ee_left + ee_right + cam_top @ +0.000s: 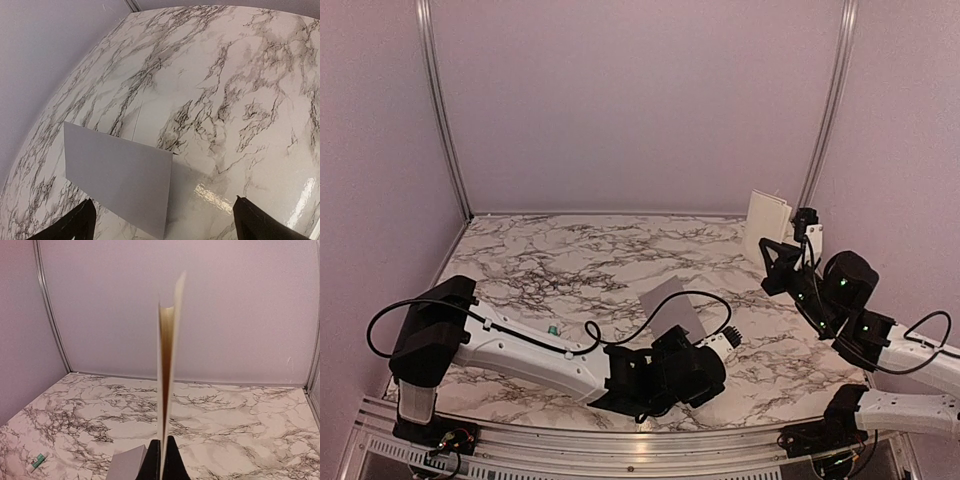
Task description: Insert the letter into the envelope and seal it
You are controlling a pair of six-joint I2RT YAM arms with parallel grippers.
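Your right hand (pixel 162 460) pinches the cream folded paper letter (pixel 167 355) upright, right of the top view, likely light and floppy, so grip near its folds; left hand (pixel 162 227) spread open at the flat grey paper envelope (pixel 117 175), lower centre.

We see the envelope (pixel 672 308) lying on the surface (pixel 570 255), a little toward 5 o'clock from its middle. At 9 o'clock of the envelope, well apart from it, a small tube (pixel 552 329) lies on the surface, just behind the left arm. The left gripper (pixel 163 200) sits at the envelope's 5 o'clock side, fingers spread wide, and in its wrist view the envelope's near corner lies between them. At 2 o'clock of the envelope, well apart and raised off the surface, the letter (pixel 767 225) stands upright, its lower edge pinched in the right gripper (pixel 162 450), near the right wall.
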